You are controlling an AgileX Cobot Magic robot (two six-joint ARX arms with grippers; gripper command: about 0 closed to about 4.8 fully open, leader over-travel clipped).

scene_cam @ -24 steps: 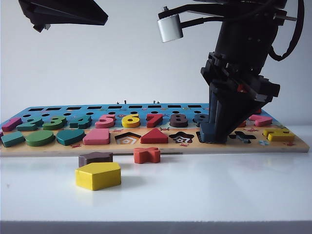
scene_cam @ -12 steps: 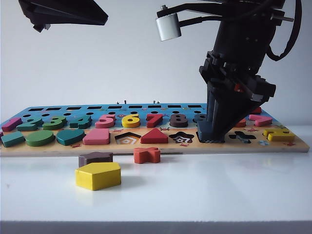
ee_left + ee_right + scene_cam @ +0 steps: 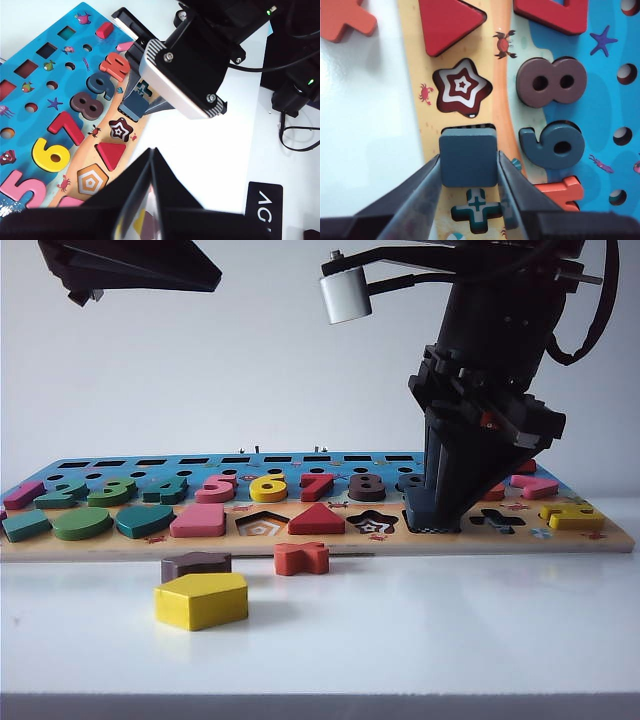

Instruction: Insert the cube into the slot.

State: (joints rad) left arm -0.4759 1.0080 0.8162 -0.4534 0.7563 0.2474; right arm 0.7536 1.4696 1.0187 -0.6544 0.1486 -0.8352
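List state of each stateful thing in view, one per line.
cube: held, over its square slot, not fully seated
right pincer: shut on cube
left pincer: shut, empty, raised off the board
star slot: empty
cross slot: empty
pentagon slot: empty
yellow pentagon: loose on table

Loose blocks [image 3: 201, 600] before board [image 3: 600, 538].

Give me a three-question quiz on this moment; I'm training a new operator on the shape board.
1. True or false: the right gripper is shut on the cube.
2. Which empty slot lies next to the cube? A) star B) circle C) heart
3. Which pieces lie off the board, on the table?

Key
1. True; its fingers press two opposite sides, right over the square slot.
2. A, the star slot.
3. Yellow pentagon, brown block, orange cross.
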